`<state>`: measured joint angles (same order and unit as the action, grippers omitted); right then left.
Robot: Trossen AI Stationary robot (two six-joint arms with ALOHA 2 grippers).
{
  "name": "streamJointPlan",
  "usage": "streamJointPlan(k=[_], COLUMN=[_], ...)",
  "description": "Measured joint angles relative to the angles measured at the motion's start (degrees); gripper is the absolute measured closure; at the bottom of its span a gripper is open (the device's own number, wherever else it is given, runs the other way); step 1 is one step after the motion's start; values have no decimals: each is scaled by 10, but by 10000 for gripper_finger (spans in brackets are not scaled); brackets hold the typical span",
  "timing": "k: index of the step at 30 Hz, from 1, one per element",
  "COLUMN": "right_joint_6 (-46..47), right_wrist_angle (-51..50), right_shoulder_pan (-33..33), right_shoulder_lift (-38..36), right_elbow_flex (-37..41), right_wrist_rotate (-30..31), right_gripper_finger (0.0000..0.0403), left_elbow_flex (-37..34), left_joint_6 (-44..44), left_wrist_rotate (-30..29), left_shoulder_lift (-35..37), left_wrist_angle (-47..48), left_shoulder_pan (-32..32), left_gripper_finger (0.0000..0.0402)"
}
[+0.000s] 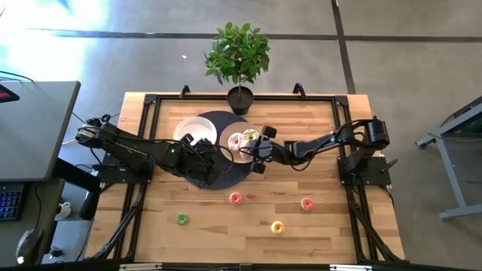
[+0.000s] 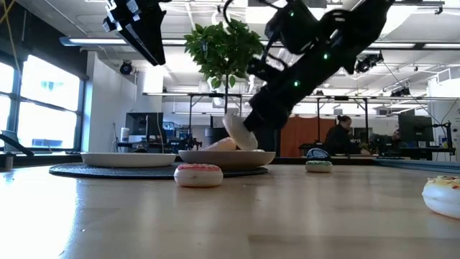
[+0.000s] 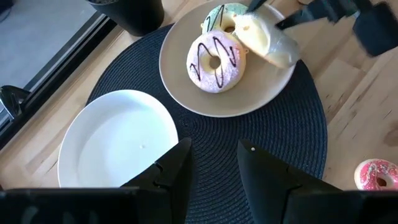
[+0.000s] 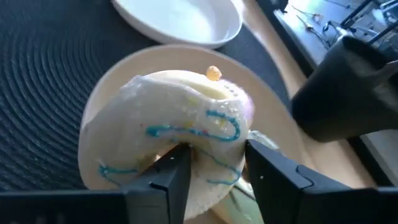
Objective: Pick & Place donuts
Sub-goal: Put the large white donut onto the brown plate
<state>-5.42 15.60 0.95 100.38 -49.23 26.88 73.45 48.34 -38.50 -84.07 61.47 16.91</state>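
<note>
My right gripper (image 4: 214, 165) is shut on the white-iced donut (image 4: 180, 134), over the beige plate (image 1: 228, 150) on the round dark mat (image 1: 207, 177). The pink-iced donut (image 3: 214, 59) lies tilted against the pale green donut (image 3: 225, 14) on that plate. My left gripper (image 3: 214, 165) hovers open above the mat, next to the white plate (image 3: 115, 140), and touches nothing. Small rings lie flat on the wood: pink (image 1: 235, 198), red (image 1: 306, 203), green (image 1: 182, 219) and yellow (image 1: 277, 226). My right gripper pinches the white-iced donut across its ring (image 4: 217, 171); one fingertip (image 4: 177, 162) sits at the hole, the other at the outer rim. The fingers slant down from the table's right. The donut is tilted (image 2: 241, 133), its low edge just over the beige plate; whether it touches there, I cannot tell.
A potted plant (image 1: 239, 56) stands at the table's far edge, just behind the mat. The near half of the wooden table (image 1: 226, 241) holds only the small rings. People sit in the room beyond (image 2: 341, 137).
</note>
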Motion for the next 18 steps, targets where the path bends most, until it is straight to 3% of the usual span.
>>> streamJointPlan(k=[5, 13, 18], right_joint_6=[6, 38, 25], right_wrist_angle=[-23, -48, -16], right_shoulder_pan=[0, -2, -15], right_shoulder_lift=[-30, 0, -4], right_elbow_flex=[0, 0, 0], right_wrist_rotate=[-9, 8, 75], right_gripper_finger=[235, 224, 223], left_elbow_flex=[0, 0, 0], left_joint_6=[0, 2, 1], left_wrist_rotate=[4, 5, 10], left_shoulder_lift=[-5, -5, -5], left_wrist_angle=[0, -5, -10], left_shoulder_pan=[0, 0, 0], left_gripper_finger=[275, 275, 275])
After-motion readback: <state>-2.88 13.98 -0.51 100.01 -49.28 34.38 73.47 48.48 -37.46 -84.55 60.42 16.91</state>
